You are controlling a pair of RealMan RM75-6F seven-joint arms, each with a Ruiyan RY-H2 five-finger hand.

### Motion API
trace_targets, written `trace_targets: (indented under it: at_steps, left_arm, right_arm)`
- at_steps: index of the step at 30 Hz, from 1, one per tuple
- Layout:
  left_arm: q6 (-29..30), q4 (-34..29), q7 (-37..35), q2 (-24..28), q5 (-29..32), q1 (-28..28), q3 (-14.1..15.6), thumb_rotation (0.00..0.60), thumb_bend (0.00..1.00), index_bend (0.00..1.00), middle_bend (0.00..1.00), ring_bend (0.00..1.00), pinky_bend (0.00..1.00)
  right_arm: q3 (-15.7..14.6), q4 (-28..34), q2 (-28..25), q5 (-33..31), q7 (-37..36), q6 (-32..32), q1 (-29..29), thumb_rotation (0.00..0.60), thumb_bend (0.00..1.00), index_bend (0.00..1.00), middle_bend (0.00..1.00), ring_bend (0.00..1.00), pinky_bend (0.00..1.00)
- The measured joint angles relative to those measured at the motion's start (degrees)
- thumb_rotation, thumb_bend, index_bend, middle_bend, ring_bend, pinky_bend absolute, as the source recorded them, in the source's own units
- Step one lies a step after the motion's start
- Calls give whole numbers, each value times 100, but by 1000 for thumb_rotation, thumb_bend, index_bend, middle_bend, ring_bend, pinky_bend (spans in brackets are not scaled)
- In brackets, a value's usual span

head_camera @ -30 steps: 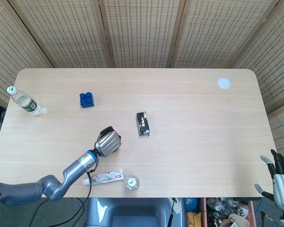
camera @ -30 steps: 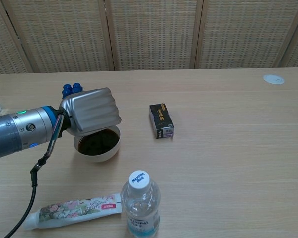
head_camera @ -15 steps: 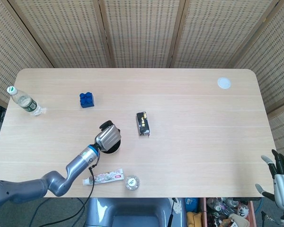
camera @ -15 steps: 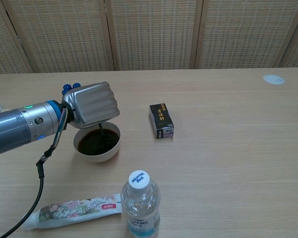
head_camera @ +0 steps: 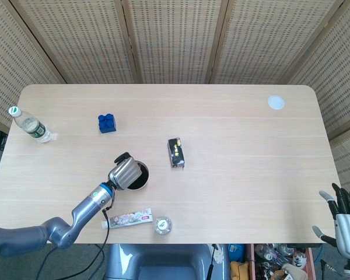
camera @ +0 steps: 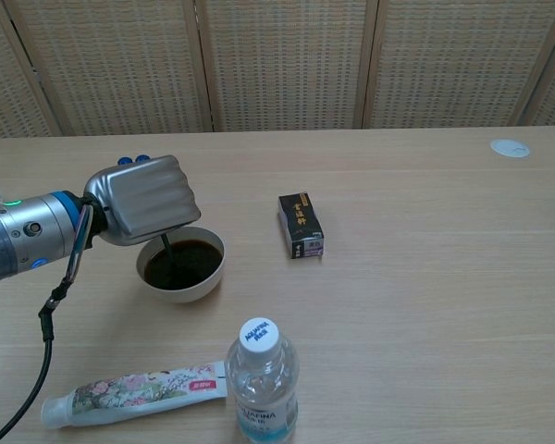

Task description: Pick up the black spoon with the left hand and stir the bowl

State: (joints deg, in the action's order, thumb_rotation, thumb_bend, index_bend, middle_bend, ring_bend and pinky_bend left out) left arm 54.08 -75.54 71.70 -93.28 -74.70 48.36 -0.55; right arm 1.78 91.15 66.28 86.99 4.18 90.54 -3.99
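Black spoon [camera: 167, 252] dips upright into the bowl [camera: 181, 265], at its nine o'clock edge, fingers of the left hand [camera: 141, 199] clamped around its handle. Right hand [head_camera: 345, 217] idles with fingers apart.

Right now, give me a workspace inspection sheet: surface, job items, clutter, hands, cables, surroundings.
Surface: light wooden table, no spills seen.
Job's things: white bowl of dark liquid at front left; black spoon standing in it, handle running up into the left hand.
Clutter: blue brick, black box, toothpaste tube, front water bottle, second bottle at far left, white disc at far right.
Hands: left hand grips the spoon over the bowl; right hand off the table edge, fingers apart.
Cables: black cable hanging from the left wrist.
Surroundings: woven screen panels behind.
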Motion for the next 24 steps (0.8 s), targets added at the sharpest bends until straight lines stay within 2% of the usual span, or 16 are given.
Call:
trace_targets:
  at_steps: [2, 5, 7, 10, 20, 24]
  left_arm:
    - [35, -63, 63, 17, 41, -9, -9, 600, 431, 539, 801, 739, 750]
    - [86, -162, 149, 54, 111, -31, -16, 600, 426, 392, 801, 739, 750]
    - [131, -255, 223, 91, 186, -54, -22, 600, 391, 288, 801, 739, 750]
    - [185, -390, 359, 143, 357, -88, -40, 600, 322, 201, 801, 739, 750]
    - [460, -891, 375, 387, 688, -195, -124, 600, 282, 124, 769, 718, 750]
    - [732, -1277, -54, 630, 714, -366, -178, 600, 281, 6, 646, 631, 750]
  right_arm:
    - [-1, -2, 2, 3, -9, 6, -3, 600, 199, 216, 111, 0, 0]
    - [3, -8, 0, 18, -26, 29, -5, 600, 199, 216, 111, 0, 0]
    - [5, -11, -4, 29, -38, 38, -5, 600, 199, 216, 111, 0, 0]
    - [4, -16, -3, 44, -51, 41, -1, 600, 199, 216, 112, 0, 0]
    - [9, -13, -23, 90, -73, 82, 2, 600, 199, 216, 111, 0, 0]
    - [22, 1, -43, 108, -68, 77, 25, 600, 199, 216, 111, 0, 0]
